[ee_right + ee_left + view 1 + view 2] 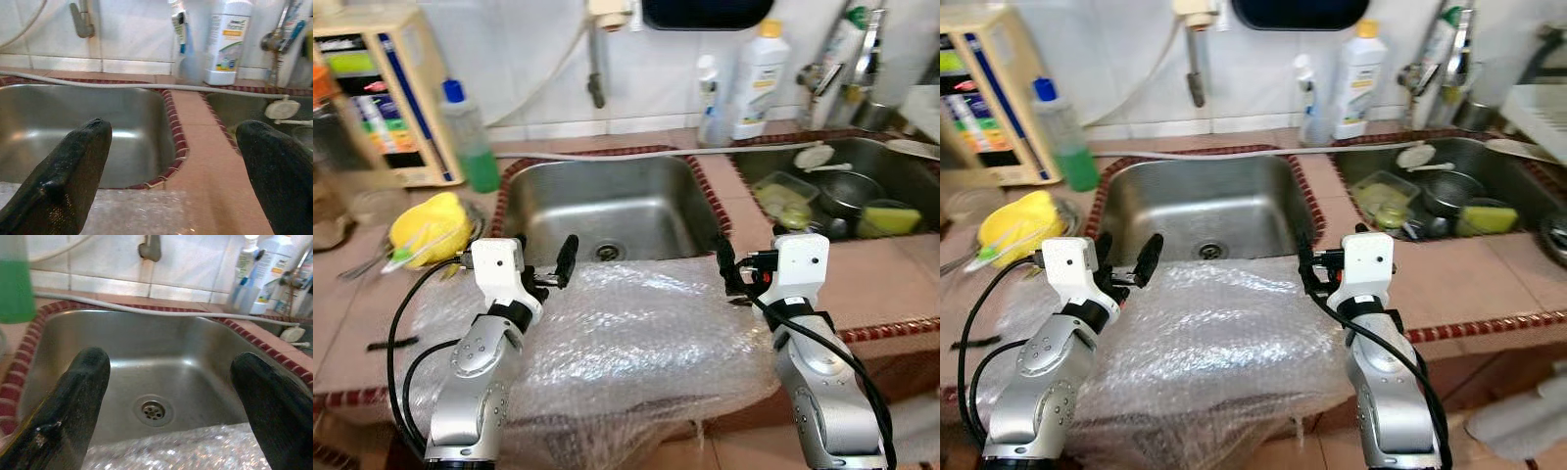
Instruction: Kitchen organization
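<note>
Two grippers, left and right, hover wide open, empty, above bubble wrap fronting the sink

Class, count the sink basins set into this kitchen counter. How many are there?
2. One empty steel basin lies straight ahead, beyond the bubble wrap. A second basin, on the robot's right, holds dishes. More may lie out of frame.

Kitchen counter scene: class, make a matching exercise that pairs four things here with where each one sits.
Things:
1. bubble wrap
2. green liquid bottle
3. yellow sponge
4. white bottle

Places:
A. inside the robot's right-hand sink
B. draped over the counter's front edge
C. against the wall tiles between the two sinks
D. beside the tan box, on the robot's left

Pairs: 1-B, 2-D, 3-A, 4-C
</note>
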Tool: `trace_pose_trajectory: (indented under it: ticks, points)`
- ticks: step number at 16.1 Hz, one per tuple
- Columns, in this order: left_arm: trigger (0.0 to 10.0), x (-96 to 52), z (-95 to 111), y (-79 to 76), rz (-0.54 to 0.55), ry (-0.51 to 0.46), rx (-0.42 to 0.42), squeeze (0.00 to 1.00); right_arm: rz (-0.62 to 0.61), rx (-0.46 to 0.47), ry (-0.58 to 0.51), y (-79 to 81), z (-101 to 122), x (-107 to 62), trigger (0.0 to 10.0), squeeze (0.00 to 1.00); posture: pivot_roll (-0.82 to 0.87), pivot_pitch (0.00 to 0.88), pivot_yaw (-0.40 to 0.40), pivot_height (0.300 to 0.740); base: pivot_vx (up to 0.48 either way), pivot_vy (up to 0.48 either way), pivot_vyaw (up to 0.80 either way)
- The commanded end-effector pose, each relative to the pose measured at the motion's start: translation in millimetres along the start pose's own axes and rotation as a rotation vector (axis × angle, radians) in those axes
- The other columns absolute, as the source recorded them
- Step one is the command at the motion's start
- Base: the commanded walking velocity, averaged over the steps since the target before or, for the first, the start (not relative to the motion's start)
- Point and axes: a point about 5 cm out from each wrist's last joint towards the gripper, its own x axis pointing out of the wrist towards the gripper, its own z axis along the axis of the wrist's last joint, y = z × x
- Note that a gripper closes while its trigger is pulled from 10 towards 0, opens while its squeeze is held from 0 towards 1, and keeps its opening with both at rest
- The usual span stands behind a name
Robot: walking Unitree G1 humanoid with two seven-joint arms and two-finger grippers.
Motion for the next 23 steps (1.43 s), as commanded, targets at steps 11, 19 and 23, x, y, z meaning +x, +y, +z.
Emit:
trace_pose_trajectory:
  ticks: [11,19,23]
  points:
    - [10.0,-0.9,5,-0.8,-0.013,-0.007,0.017,0.0,0.0,0.007,-0.012,2.3,2,3.0,10.0,0.0,0.06,0.0,0.046,0.74,0.0,0.0,-0.11]
    - [10.0,4.2,21,6.7,0.065,-0.088,0.061,0.0,0.008,0.016,-0.043,1.4,9,6.7,10.0,0.0,0.06,0.0,0.036,0.74,0.0,0.0,0.0]
    - [10.0,7.2,24,4.1,0.059,-0.099,0.089,0.0,0.006,0.011,-0.052,-0.5,11,9.9,10.0,0.0,0.06,0.0,0.033,0.74,0.0,0.0,0.0]
